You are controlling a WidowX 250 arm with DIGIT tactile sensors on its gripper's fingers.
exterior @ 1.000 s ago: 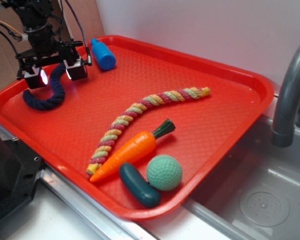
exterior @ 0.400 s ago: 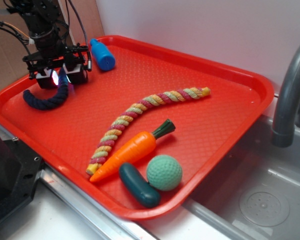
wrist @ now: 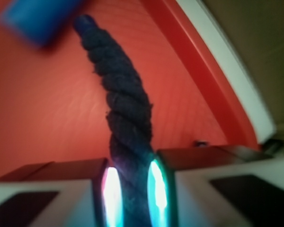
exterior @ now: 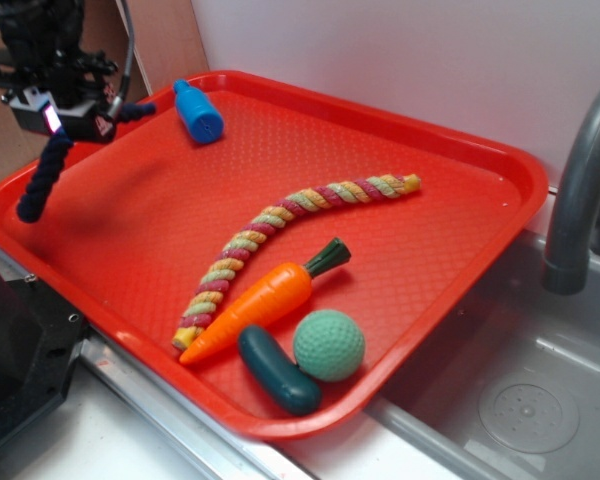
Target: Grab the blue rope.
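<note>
Claw (wrist: 131, 189) clamped on blue rope (exterior: 42, 178), dangling above red tray's (exterior: 460, 150) left corner. Best held firm, raised steadily, avoiding swing.

The arm reaches in from the upper left of the exterior view, its black wrist pointing down with cables trailing beside it. The claw (exterior: 72, 118) hangs in the air at the far left, its two fingers drawn close together and clamped on the blue rope (exterior: 38, 184). In the wrist view the claw (wrist: 131, 191) shows both finger pads (wrist: 157, 189) lit and pressed against the blue rope (wrist: 123, 113) from either side.
</note>
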